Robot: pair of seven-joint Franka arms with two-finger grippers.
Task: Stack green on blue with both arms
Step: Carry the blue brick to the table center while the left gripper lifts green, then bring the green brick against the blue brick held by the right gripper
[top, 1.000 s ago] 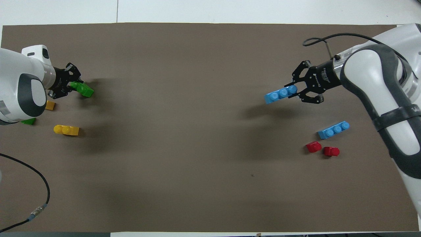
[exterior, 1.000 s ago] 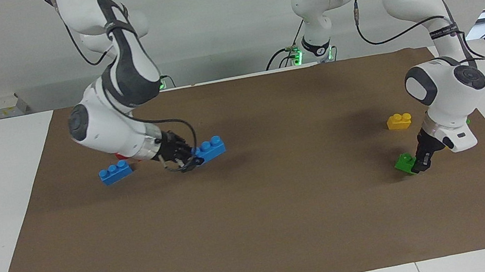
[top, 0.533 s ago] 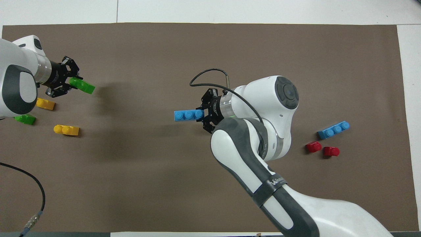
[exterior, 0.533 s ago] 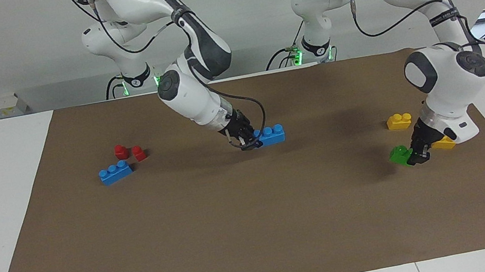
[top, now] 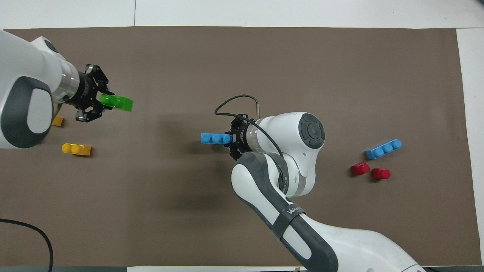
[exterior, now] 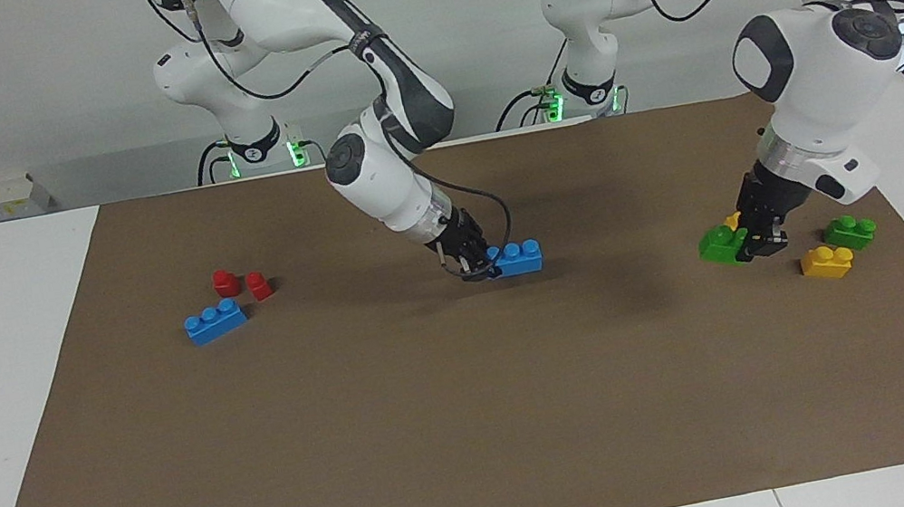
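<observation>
Brown mat (exterior: 482, 432): right gripper (exterior: 480, 269) grips blue brick (exterior: 519, 258), left gripper (exterior: 758, 243) green brick (exterior: 721, 243).

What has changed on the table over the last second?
The right gripper carried its blue brick from the right arm's end to the middle of the mat. The left gripper lifted its green brick and started inward. Both stayed shut on their bricks; the loose bricks did not move.

Bright blue three-stud plastic brick (exterior: 518, 258) over the brown table mat's (exterior: 482, 432) middle; second blue three-stud brick (exterior: 215, 321) beside two small red one-stud bricks (exterior: 241, 283) toward the right arm's end.
</observation>
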